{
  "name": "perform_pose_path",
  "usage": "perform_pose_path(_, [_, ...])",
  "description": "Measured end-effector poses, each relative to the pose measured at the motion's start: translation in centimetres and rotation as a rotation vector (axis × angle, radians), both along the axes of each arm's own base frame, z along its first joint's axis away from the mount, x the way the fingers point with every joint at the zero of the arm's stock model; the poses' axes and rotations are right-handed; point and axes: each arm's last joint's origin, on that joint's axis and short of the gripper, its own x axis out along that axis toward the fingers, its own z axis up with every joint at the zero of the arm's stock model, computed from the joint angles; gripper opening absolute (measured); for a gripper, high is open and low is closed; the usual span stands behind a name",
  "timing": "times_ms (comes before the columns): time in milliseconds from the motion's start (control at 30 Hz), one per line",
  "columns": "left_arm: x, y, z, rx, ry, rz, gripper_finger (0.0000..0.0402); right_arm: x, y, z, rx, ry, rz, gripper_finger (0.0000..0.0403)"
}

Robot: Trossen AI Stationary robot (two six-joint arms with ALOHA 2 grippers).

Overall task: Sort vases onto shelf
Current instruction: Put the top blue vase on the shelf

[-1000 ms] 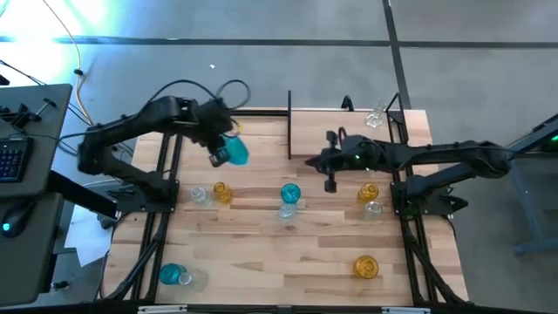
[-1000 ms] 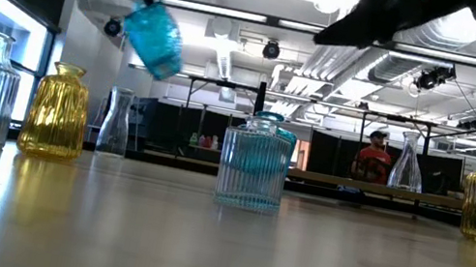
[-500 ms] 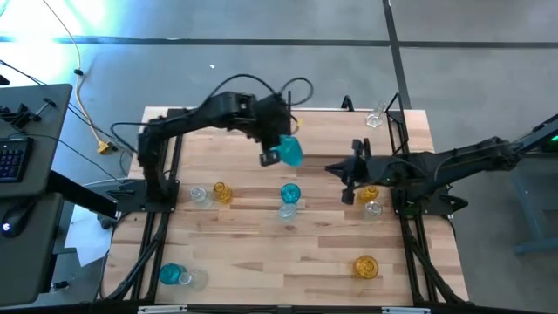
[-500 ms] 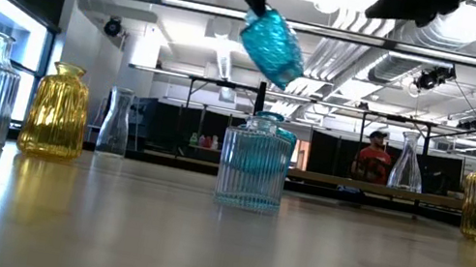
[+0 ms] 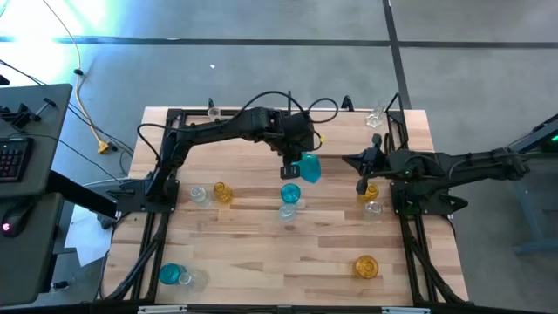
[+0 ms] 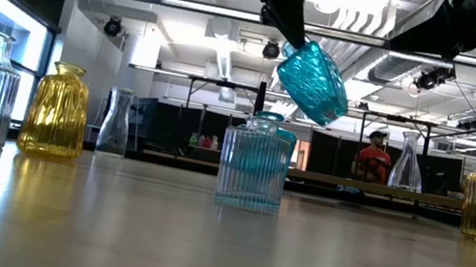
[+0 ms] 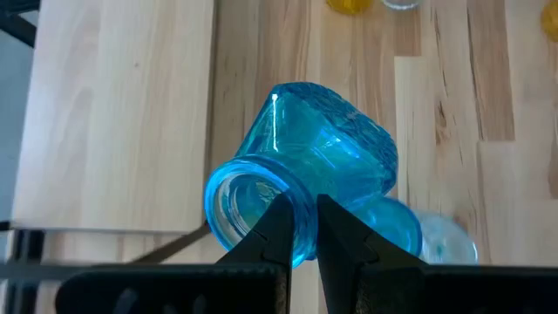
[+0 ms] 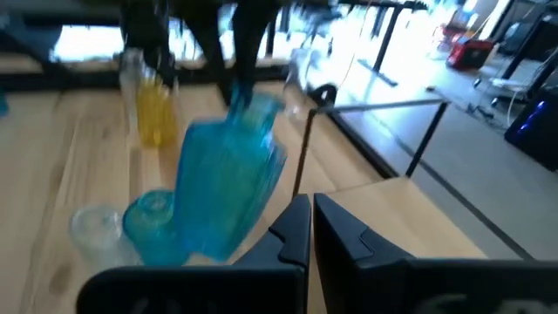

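Two dark jointed arms, looping black cables, slim black two-finger tools

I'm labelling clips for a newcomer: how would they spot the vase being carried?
Look above the middle of the wooden table, where the left gripper hangs. The teal vase is pinched at its neck, tilted in mid-air; every other vase stands upright.

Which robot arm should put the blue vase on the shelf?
The left one, probably. Its tool is already shut on the blue vase, tilted in the air near the shelf. The right tool is shut and empty.
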Motion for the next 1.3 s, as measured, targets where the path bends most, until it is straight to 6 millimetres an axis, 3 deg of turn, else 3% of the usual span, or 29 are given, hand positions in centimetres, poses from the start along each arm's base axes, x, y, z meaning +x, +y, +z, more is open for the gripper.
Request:
perform_pose_path(267, [2.3, -0.5, -3.9, -0.003, 0.064, -0.003, 0.0016, -1.7, -0.6, 0.3, 0.012, -0.113, -0.06, 0.0])
perform_pose_path(700, [4.0, -0.3, -7.9, 0.089, 0.155, 0.073, 0.0016, -1.6, -0.6, 0.2, 0.006, -0.107, -0.059, 0.0])
perform_pose_path(1000, [4.1, -0.6, -8.5, 0.153, 0.179, 0.115, 0.0017, -1.7, -0.6, 0.2, -0.001, -0.103, -0.057, 0.0])
perform_pose_path(1300, [4.2, -0.7, -8.5, 0.104, 0.167, 0.121, 0.0046, -1.6, -0.6, 0.2, 0.003, -0.096, -0.037, 0.0])
